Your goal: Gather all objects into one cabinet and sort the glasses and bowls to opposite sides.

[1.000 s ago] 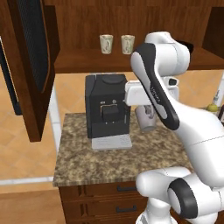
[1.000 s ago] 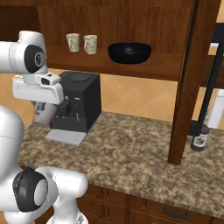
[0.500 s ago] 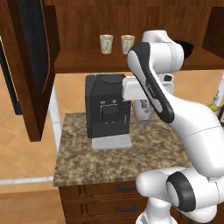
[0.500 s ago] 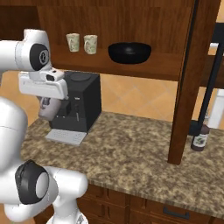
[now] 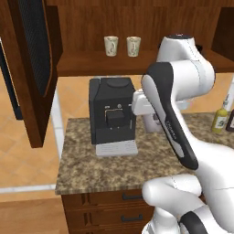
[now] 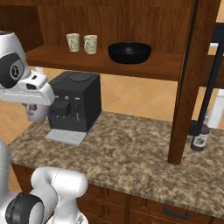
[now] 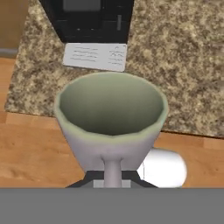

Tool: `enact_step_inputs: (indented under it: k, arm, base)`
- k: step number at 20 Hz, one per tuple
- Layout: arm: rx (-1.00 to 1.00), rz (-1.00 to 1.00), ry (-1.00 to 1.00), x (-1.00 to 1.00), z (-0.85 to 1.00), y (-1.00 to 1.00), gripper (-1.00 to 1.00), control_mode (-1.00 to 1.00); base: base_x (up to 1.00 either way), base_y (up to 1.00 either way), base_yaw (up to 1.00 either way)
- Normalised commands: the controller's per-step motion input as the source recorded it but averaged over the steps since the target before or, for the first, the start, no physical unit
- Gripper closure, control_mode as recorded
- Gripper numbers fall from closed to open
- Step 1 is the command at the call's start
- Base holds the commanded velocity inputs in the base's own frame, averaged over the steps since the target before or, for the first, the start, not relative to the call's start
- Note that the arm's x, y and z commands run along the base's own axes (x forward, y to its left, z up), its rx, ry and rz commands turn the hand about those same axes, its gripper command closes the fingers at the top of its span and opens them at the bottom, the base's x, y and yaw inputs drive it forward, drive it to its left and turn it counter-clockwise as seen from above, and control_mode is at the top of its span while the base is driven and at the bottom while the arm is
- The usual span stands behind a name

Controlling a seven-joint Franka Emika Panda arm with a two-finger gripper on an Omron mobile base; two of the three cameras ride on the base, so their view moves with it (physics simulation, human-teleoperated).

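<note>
White arm bent high, gripper apparently clamped shut, pointing down

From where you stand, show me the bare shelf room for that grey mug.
The shelf is bare between the two cream cups and the black bowl, a narrow gap, and wider right of the bowl up to the cabinet door. The gripper holds the grey mug beside the coffee machine.

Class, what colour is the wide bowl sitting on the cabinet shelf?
Glossy black bowl, clearest in the right base view.
</note>
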Motion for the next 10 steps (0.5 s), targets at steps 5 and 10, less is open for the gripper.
enact_step_inputs:
  k: [5,10]
  arm:
    - [-0.08,0.04,-0.51,-0.2,0.63,0.06,1.0,-1.0]
    - [-0.07,0.01,-0.54,0.0,0.63,0.0,1.0,-1.0]
  base:
    - [0.0,0.0,0.0]
    - [0.0,0.0,0.0]
